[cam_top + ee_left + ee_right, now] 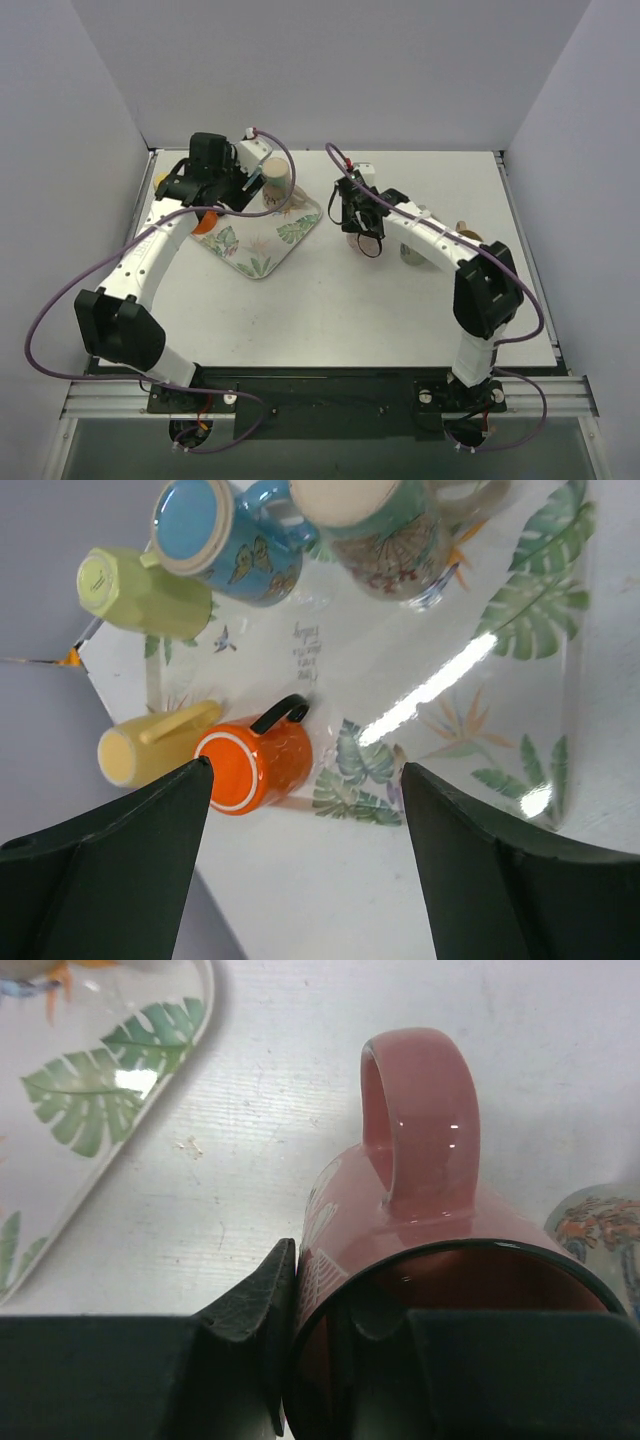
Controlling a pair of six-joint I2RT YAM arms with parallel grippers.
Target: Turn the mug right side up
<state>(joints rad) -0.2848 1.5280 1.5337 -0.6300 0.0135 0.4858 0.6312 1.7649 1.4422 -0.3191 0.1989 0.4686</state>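
White tabletop bears a mug-filled tray; right gripper clamps pink mug.

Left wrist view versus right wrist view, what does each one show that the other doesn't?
Only the left wrist view: the orange mug, yellow mug, blue mug and green mug, plus the open left end effector. Only the right wrist view: the pink mug, with the right end effector shut on its rim. Both: the leaf-print tray.
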